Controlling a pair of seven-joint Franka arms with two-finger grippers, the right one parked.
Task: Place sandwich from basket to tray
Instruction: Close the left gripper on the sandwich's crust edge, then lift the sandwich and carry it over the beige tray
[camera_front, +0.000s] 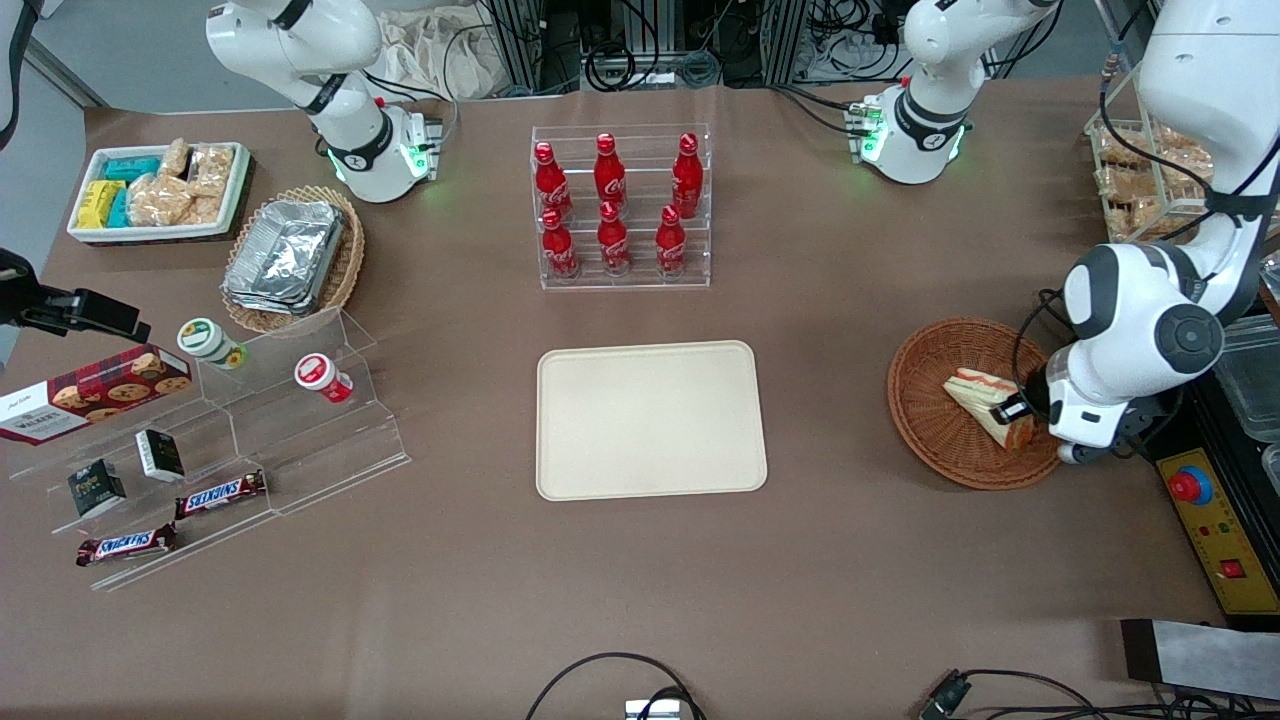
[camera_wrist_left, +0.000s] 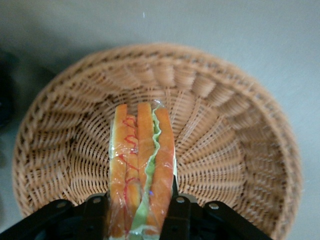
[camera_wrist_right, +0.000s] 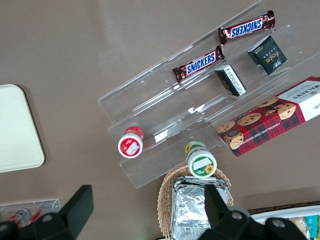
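Note:
The sandwich (camera_front: 982, 398), a clear-wrapped wedge with orange-red and green filling, lies in the round reddish-brown wicker basket (camera_front: 925, 420) toward the working arm's end of the table. My left gripper (camera_front: 1022, 414) is down in the basket, at the end of the sandwich nearer the working arm. In the left wrist view the black fingers (camera_wrist_left: 95, 212) press on both sides of the sandwich (camera_wrist_left: 142, 160), with the basket's weave (camera_wrist_left: 225, 130) under it. The cream-beige tray (camera_front: 650, 420) lies flat and bare mid-table, beside the basket; its corner shows in the right wrist view (camera_wrist_right: 15, 130).
A clear rack of red cola bottles (camera_front: 620, 210) stands farther from the front camera than the tray. A stepped acrylic shelf with snacks (camera_front: 230, 450), a tan foil-container basket (camera_front: 290, 255) and a white snack tray (camera_front: 160, 190) lie toward the parked arm's end. A yellow control box (camera_front: 1210, 520) sits beside the basket.

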